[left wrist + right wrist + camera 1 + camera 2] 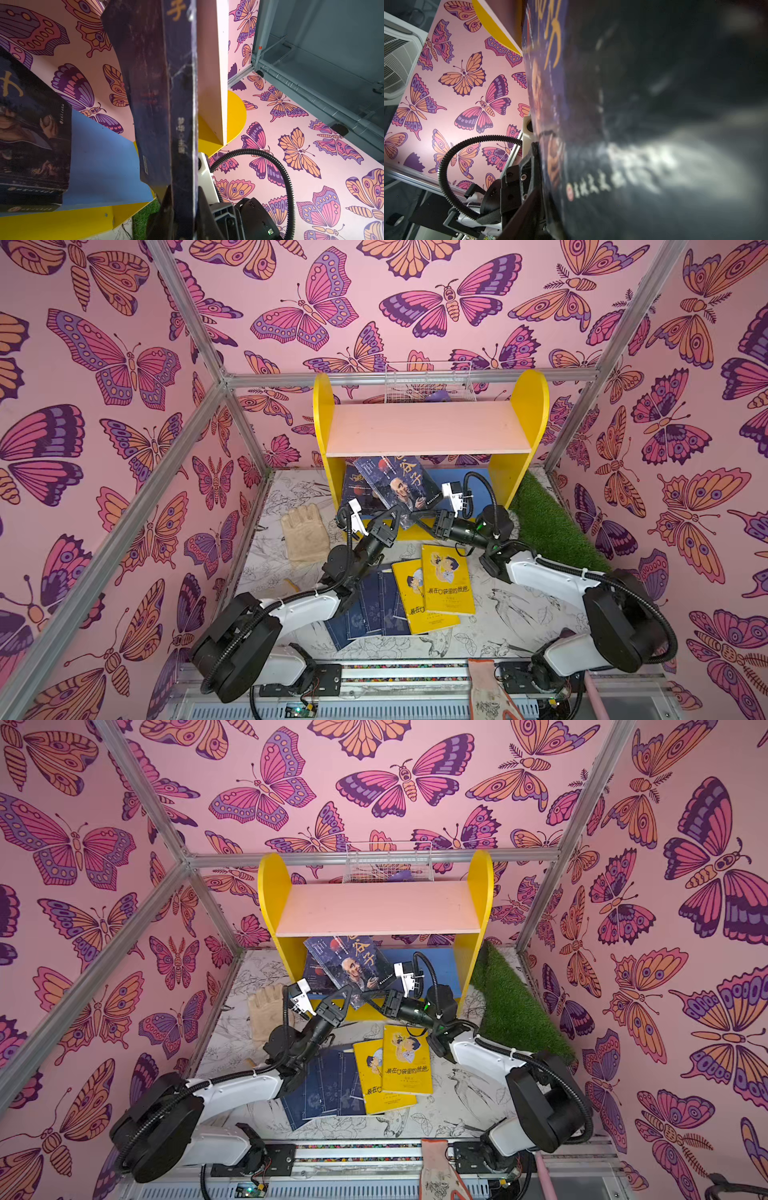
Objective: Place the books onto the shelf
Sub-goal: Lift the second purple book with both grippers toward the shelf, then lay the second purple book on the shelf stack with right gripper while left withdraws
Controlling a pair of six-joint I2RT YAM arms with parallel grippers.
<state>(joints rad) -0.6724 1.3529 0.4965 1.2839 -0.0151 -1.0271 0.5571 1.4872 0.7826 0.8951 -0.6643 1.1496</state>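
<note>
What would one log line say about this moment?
step: shelving dark book | left claw: shut on its lower edge | right claw: at same edge, grip unclear | book: tilted, top end inside shelf

My table cover (519, 614), white with ink-drawn birds and flowers, has a beige work glove (305, 537) lying flat on it, fingers toward the back wall. Well to the right of that glove lies a strip of green artificial turf (552, 526). Far behind the glove and rightward, a white wire basket (428, 383) holds something purple (438, 397). In front of the glove and rightward lies a second, pale glove (490, 693) with orange-red edging. Pink butterfly wallpaper (124, 364) surrounds everything.
</note>
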